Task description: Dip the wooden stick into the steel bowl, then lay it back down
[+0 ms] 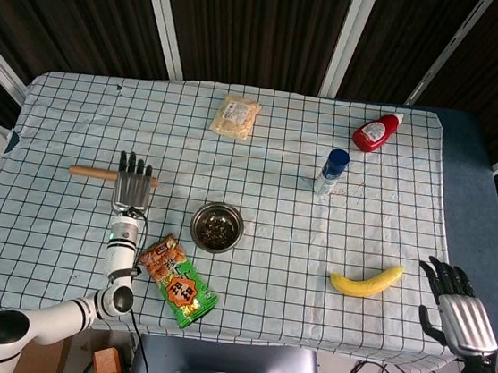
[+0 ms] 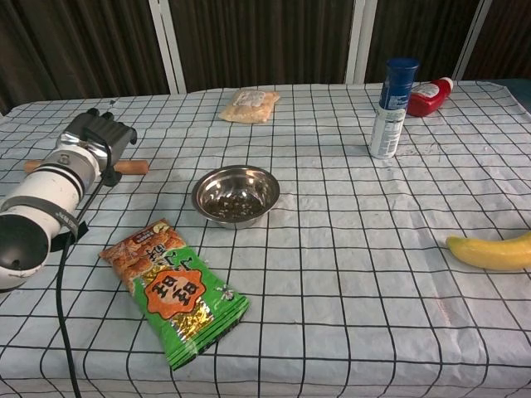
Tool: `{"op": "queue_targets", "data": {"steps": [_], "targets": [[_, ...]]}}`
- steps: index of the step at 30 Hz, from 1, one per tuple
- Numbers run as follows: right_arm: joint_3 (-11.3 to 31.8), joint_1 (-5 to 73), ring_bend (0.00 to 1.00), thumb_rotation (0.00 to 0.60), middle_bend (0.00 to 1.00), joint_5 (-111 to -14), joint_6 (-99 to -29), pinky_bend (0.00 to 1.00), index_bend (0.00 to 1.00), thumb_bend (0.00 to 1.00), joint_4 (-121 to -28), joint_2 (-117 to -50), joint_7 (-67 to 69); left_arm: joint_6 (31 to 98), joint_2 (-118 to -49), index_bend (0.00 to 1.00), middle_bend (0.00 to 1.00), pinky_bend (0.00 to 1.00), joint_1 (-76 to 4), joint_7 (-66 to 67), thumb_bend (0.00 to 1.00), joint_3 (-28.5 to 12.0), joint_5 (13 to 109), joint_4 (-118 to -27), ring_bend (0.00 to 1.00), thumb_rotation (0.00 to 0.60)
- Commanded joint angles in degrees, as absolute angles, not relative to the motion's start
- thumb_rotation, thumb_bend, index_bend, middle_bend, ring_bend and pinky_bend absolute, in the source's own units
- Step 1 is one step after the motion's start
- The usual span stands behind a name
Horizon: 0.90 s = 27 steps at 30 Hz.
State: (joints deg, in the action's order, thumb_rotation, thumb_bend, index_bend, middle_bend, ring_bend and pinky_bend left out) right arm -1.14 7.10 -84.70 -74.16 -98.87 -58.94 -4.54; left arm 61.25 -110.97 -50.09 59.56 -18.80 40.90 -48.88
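Observation:
The wooden stick [image 1: 89, 171] lies flat at the left of the checked tablecloth, running left to right; both of its ends [image 2: 131, 167] show beside my forearm in the chest view. My left hand [image 1: 132, 187] is stretched out flat right over the stick's right part, fingers straight and pointing to the far side, covering that stretch. I cannot tell whether it touches the stick. The steel bowl [image 1: 216, 226] stands to the right of this hand, with dark bits inside [image 2: 236, 195]. My right hand [image 1: 456, 305] hovers open over the table's right front corner, holding nothing.
A green and orange snack bag [image 1: 178, 280] lies just in front of the bowl near my left forearm. A banana [image 1: 366, 281] is at the right front. Further back are a blue-capped bottle [image 1: 330, 173], a red ketchup bottle [image 1: 377, 132] and a cracker packet [image 1: 236, 117].

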Motion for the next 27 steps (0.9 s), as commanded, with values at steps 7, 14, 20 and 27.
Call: {"op": "queue_targets", "data": {"steps": [7, 14, 20, 27], "targets": [[-1.28, 7.01, 0.0, 0.6, 0.0, -84.55, -74.05, 0.0, 0.0, 0.48, -99.11, -58.6, -4.55, 58.01, -114.22, 0.25, 0.19, 0.0, -51.53, 58.95, 0.39, -17.44, 42.95, -39.54, 0.05, 0.6], [-1.16, 6.85, 0.0, 0.6, 0.0, -83.88, -74.13, 0.0, 0.0, 0.48, -99.19, -58.17, -4.59, 53.87, -117.81, 0.28, 0.21, 0.0, -52.25, 57.1, 0.4, -16.76, 44.99, -29.69, 0.07, 0.6], [-0.94, 6.66, 0.0, 0.6, 0.0, -83.14, -74.29, 0.0, 0.0, 0.48, -99.32, -57.81, -4.68, 50.78, -120.26, 0.32, 0.24, 0.0, -53.01, 53.93, 0.39, -17.03, 47.07, -23.9, 0.09, 0.6], [-1.31, 6.82, 0.0, 0.6, 0.0, -83.02, -73.3, 0.0, 0.0, 0.48, -99.74, -56.68, -4.07, 49.1, -122.7, 0.4, 0.28, 0.0, -53.16, 50.41, 0.4, -16.79, 50.3, -18.25, 0.13, 0.6]]}}
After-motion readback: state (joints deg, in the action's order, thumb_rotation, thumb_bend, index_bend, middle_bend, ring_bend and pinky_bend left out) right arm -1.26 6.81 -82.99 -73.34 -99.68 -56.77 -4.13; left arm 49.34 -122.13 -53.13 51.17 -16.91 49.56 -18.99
